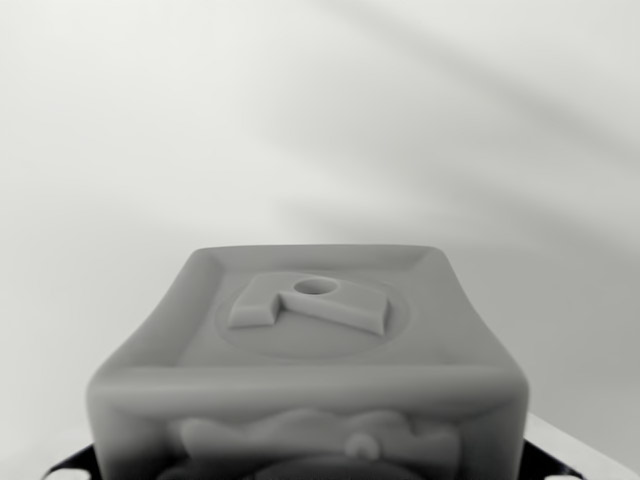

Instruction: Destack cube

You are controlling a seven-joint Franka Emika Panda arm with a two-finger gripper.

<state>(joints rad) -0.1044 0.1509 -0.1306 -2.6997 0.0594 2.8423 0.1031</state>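
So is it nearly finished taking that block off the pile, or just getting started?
Hard to say from this single close view. Done: nothing I can confirm. In hand: the camera sits right over one cube, whose raised-pattern top face fills the lower frame. The jaws are not in view, so I cannot tell whether it is gripped. Left: no second cube shows beneath or beside it, only a pale surface, so whether it has been lifted off the stack stays unclear.

Place unclear: only plain pale surface (pixel 320 120) behind cube (pixel 310 350).

Can't really make out the gripper here, just dark bits at the wrist view's bottom corners, so no telling how its jaws stand.
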